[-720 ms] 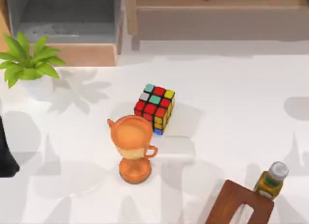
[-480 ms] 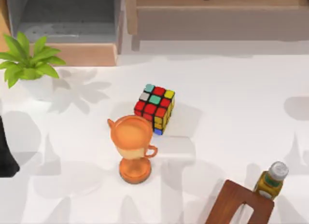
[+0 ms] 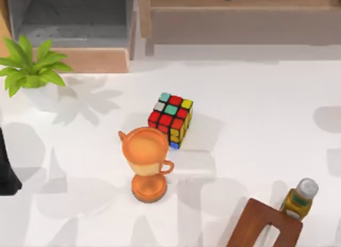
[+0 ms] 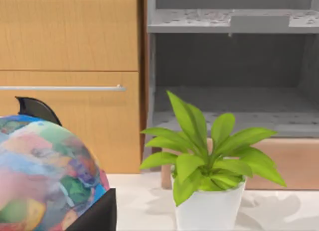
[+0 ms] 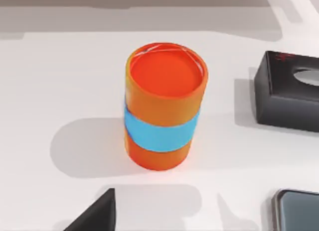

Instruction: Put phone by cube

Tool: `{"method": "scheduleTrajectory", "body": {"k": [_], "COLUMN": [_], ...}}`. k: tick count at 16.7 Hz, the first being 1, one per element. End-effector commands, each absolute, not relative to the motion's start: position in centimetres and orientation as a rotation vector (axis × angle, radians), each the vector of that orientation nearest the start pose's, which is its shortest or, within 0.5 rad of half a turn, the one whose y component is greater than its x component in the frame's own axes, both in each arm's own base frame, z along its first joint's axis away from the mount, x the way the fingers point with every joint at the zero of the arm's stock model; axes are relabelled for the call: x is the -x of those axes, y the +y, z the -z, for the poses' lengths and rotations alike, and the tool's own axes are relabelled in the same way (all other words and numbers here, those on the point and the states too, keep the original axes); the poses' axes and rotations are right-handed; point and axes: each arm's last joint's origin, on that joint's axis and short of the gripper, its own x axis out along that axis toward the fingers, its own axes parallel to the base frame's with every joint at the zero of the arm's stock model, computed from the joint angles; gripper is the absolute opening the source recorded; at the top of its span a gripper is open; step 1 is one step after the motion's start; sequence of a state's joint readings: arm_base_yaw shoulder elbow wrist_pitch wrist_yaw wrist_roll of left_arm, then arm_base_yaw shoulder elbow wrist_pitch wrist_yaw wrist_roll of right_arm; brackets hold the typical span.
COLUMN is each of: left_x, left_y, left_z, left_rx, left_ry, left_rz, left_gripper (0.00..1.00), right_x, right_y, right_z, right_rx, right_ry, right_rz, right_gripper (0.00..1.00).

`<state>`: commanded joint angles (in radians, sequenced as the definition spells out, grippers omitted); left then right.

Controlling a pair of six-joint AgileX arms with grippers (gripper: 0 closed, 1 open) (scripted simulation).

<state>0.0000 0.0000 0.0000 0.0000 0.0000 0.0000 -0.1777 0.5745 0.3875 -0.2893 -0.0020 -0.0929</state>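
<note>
Phone (image 5: pixel 297 209), dark and glossy with a silvery rim, lies flat on the white bench (image 5: pixel 65 66) at the edge of the right wrist view, with one corner and part of its screen in sight. Near it in that view stands an upright orange canister (image 5: pixel 162 105) with a blue band round its middle, and a black box (image 5: pixel 288 94) rests farther back. From above, the cube (image 3: pixel 171 119) sits near the middle of the bench, its red, teal, grey and yellow stickers facing up. Just beside it, toward the near edge, stands an orange trophy cup (image 3: pixel 146 163). A green plant in a white pot (image 3: pixel 29 71) is at the bench's left side, a small yellow bottle with a pale cap (image 3: pixel 300 198) at the lower right, next to a brown wooden piece (image 3: pixel 264 225). The left wrist view looks across the plant toward a grey shelf unit (image 4: pixel 229 66), with a many-coloured globe (image 4: pixel 47 176) close by. Whether either gripper is apart or together, I cannot tell.
</note>
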Motion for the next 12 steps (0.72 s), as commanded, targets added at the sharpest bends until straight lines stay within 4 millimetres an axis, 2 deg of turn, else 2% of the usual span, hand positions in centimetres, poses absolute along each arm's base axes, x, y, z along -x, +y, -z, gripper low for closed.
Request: {"method": "scheduleTrajectory", "body": {"k": [2,5,9,12], "left_x": [-10.6,-10.6,-10.6,-10.6], "left_y": [-0.1,-0.1,-0.1,-0.1], "left_z": [-16.0,-16.0,-16.0,-16.0], "left_rx": [0.0,0.0,0.0,0.0], "left_ry": [0.0,0.0,0.0,0.0], "left_rz": [0.0,0.0,0.0,0.0], "left_gripper": [1.0,1.0,1.0,1.0], "right_x": [-16.4,-20.1,-24.3,-26.4], "right_y": [-3.9,-6.5,-10.6,-13.2], "right_z": [-21.4,-20.6,-17.9,-16.0], "right_rx": [0.038,-0.005,-0.092,-0.151], "right_ry": [0.679,0.977,1.304,1.453], "right_rz": [0.179,0.204,0.206,0.196], "right_gripper": [1.0,1.0,1.0,1.0]}}
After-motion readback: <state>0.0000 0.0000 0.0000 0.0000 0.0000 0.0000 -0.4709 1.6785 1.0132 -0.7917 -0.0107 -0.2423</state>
